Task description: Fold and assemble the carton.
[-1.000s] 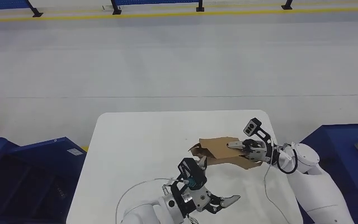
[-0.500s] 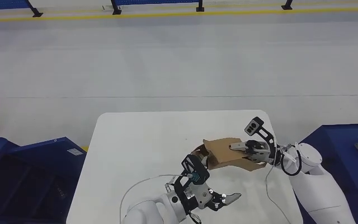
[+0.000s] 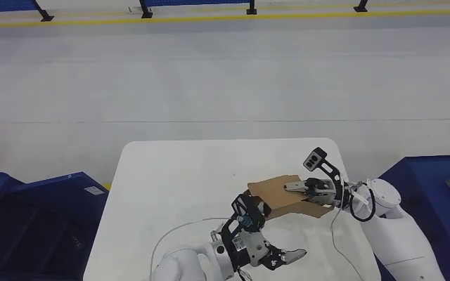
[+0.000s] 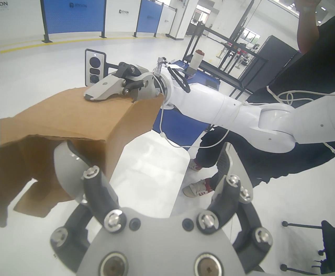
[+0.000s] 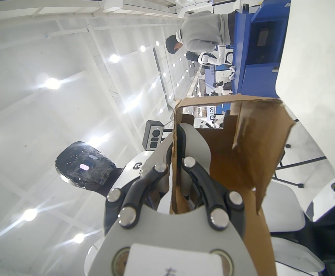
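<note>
Tilting flatter at lower right, the carton stays pinched by the right pincer (squaring up, likely); the left pincer gapes wide.

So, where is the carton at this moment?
In the top view the carton is over the right part of the table, one wall clamped by the right gripper, with the open left gripper at its near end.

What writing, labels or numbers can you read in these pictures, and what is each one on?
On the blue panels: white brand lettering, not quoted here.
On the carton: no print shows.
On the blue bin, a label: too small to read.
On the white sticker: mark cut off, unreadable.
</note>
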Robot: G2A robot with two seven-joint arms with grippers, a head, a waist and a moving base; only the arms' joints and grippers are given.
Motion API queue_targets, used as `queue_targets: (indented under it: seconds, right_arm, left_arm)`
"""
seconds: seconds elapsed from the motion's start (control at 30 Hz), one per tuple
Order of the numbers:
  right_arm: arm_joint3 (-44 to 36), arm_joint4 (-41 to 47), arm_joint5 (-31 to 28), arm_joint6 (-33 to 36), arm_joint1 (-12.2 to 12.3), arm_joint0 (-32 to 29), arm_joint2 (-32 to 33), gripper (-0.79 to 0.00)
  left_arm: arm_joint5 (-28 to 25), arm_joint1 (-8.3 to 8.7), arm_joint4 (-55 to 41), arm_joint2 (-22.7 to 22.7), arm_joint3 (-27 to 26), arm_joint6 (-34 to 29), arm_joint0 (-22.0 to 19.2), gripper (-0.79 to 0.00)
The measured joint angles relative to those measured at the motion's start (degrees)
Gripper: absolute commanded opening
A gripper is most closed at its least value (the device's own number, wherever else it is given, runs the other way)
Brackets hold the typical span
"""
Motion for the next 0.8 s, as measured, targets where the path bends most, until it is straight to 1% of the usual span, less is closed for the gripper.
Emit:
queue_targets:
  seconds: [0.1,0.2,0.33,0.43,0.57,0.63,0.73,0.8]
  right_arm:
    - [0.2,0.5,-0.1,0.4,0.0,0.2,0.1,-0.785]
    - [0.5,2.5,-0.5,0.9,0.0,0.2,0.8,-0.785]
    - [1.6,5.8,0.4,2.0,-0.1,0.4,1.7,-0.785]
    - [1.6,5.7,0.4,2.0,-0.1,0.4,1.7,-0.785]
    - [1.6,5.7,0.5,1.9,-0.1,0.3,1.7,-0.785]
    - [1.7,7.6,1.8,1.0,-0.3,0.2,1.5,-0.785]
    - [4.9,13.9,6.3,1.2,-0.6,1.9,1.2,-0.785]
    - [8.9,18.4,10.8,3.4,-1.0,4.4,0.2,-0.785]
  left_arm:
    - [-0.3,-0.04,-1.4,-0.5,0.0,0.9,-0.2,0.000]
    - [-0.6,0.07,-0.8,-1.3,-0.6,2.0,-0.1,0.000]
    - [-0.7,0.42,1.1,-3.0,-2.4,4.4,1.3,0.000]
    - [-1.2,0.80,2.6,-4.6,-4.2,6.5,2.9,0.000]
    - [-1.3,0.85,2.8,-4.8,-4.4,6.8,3.1,0.000]
    - [-1.3,0.84,2.8,-4.8,-4.4,6.8,3.0,0.000]
    - [-1.3,0.79,2.3,-4.8,-4.9,7.3,3.1,0.000]
    - [-1.5,0.67,-1.5,-5.3,-6.8,10.3,3.9,0.000]
